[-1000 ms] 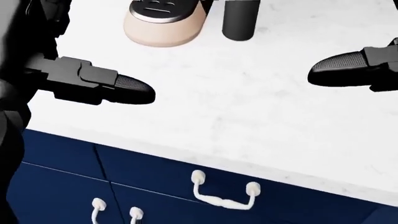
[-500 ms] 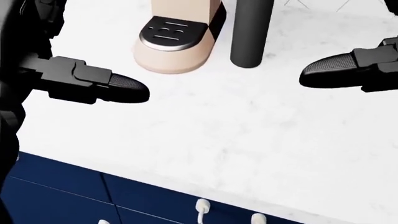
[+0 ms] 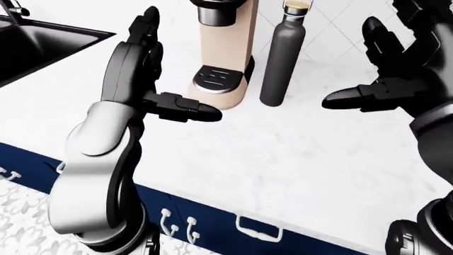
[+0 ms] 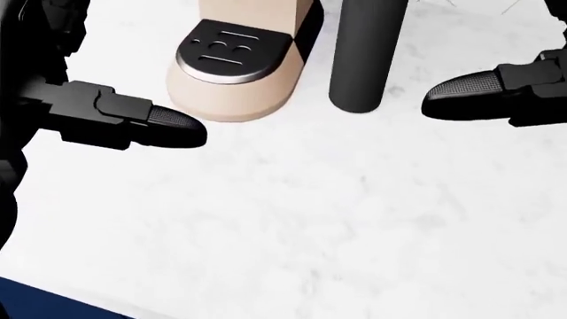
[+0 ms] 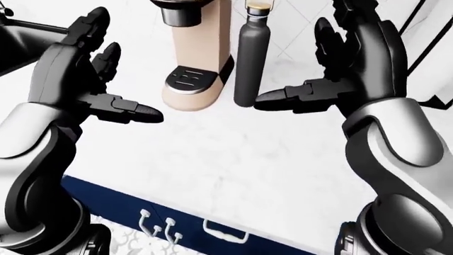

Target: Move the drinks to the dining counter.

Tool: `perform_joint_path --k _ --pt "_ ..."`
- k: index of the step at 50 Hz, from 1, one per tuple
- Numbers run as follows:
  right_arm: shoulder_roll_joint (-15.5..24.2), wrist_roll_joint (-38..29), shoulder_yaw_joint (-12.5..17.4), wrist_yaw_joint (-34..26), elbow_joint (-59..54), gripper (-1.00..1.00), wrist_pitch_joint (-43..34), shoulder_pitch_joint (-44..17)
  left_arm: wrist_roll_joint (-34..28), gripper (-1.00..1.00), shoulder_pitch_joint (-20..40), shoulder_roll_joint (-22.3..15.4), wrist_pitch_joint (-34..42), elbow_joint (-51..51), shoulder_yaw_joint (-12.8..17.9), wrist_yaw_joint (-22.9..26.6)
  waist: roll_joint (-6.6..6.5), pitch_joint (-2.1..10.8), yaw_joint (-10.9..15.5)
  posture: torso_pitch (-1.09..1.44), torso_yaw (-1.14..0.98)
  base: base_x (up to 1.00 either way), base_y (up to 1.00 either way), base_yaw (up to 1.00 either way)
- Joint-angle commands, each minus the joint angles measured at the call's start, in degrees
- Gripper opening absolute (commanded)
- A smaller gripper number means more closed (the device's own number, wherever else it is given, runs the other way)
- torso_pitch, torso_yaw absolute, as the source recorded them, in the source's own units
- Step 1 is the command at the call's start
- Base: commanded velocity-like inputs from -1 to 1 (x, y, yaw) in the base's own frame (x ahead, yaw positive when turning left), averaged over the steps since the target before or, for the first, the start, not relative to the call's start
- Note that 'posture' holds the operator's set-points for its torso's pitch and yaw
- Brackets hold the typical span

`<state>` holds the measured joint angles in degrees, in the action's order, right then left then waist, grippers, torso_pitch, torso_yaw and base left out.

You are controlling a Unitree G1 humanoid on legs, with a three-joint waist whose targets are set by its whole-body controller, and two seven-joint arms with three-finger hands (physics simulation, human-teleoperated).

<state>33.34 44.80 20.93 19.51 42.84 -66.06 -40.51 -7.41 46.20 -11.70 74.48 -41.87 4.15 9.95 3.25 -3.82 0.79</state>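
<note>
**Q:** so what's sitting on that white marble surface [image 3: 283, 159] and is anything blocking the drink?

**A:** There's a beige coffee machine [image 3: 225, 58] with a dark drip tray, and the dark bottle [image 3: 282, 61] stands upright just beside it on the right, nearly touching its base. A black sink [image 3: 35, 42] with a faucet is off at the left edge of the left-eye view. Navy cabinet fronts with white handles [image 5: 225, 231] run below the surface. The coffee machine crowds the bottle's left side; the other side is open.

**Q:** and the hands?

**A:** Both are spread wide, holding nothing. The left robot hand [image 3: 142, 74] floats left of the coffee machine, thumb poking toward the machine's base, fingers up. The right robot hand [image 5: 347, 69] is on the bottle's right, and its thumb tip comes near the bottle's lower body in the right-eye view. Can't tell whether it actually touches. In the head view there's a clear gap between them. So the bottle sits between the two hands, much closer to the right one.
</note>
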Motion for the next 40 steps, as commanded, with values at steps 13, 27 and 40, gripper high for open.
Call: perform_joint_path --k 13,27,40 --pt "-0.6 -9.8 -2.5 -4.3 -3.1 1.0 1.1 -1.5 0.6 1.0 3.5 -0.7 -0.3 -1.5 -0.1 -0.4 0.1 1.59 0.2 0.0 0.0 0.0 0.0 0.0" --pt "-9.5 -32.3 -12.0 -13.5 -18.1 1.0 4.5 -10.7 1.0 1.0 4.1 -0.8 -0.7 -0.7 0.1 -0.6 -1.23 1.82 -0.4 0.0 0.0 0.0 0.0 0.0" --pt "-18.5 -47.8 -15.5 -14.2 -38.2 1.0 16.5 -18.7 2.3 1.0 4.2 -1.9 0.4 -2.0 1.4 -0.6 -2.39 2.28 -0.6 0.0 0.0 0.0 0.0 0.0"
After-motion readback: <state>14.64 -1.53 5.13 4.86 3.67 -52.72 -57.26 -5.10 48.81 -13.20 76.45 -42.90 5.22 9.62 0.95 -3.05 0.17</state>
